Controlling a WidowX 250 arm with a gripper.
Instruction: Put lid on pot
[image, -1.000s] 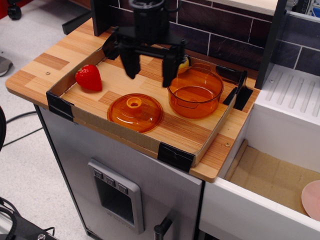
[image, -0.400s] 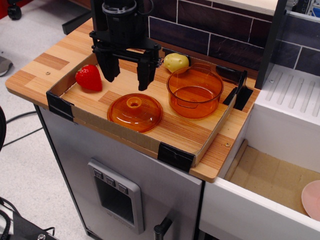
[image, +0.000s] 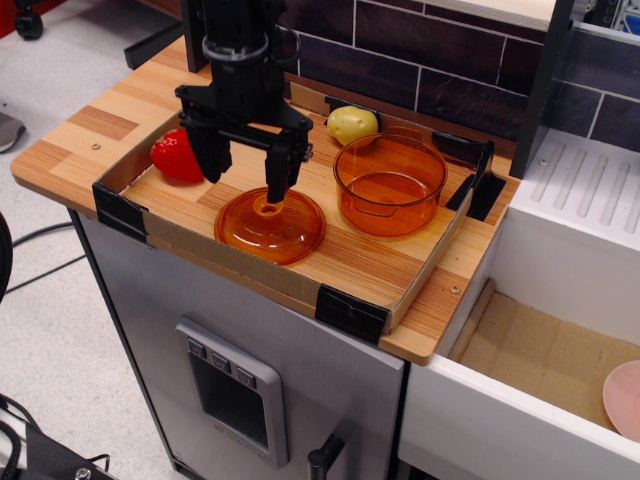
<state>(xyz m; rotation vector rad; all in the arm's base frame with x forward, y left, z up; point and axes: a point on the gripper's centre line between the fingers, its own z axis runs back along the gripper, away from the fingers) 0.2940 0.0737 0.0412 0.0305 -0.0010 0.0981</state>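
Lid-and-pot work sits on a wooden counter (image: 90, 135), inside a shallow cardboard tray (image: 255, 272) with black-taped corners; going down in size from there, the arm (image: 240, 40) stands over the tray's left half, its gripper (image: 243, 172) spread wide, one finger near the strawberry side and the other tip just above or at the lid's knob, holding nothing; the pot (image: 391, 184) stands upright and empty at the tray's right, mouth open to the top, well clear of the gripper; the lid (image: 270, 226) lies dome-up on the tray floor just left of the pot, near but not touching it; a strawberry (image: 172, 153) lies at the left wall, partly behind a finger, and a small yellow potato-like thing (image: 352, 124) sits behind the pot; smallest is the knob (image: 267, 207) at the lid's centre; the step in hand looks to be the grasp, and to do it well the fingers should straddle the knob evenly, so a shift toward the right seems needed before closing; descend only until the tips flank the knob, not pressing the dome; close gently, as the plastic looks slick; lift straight, keep the lid level, and clear the pot's rim before lowering.
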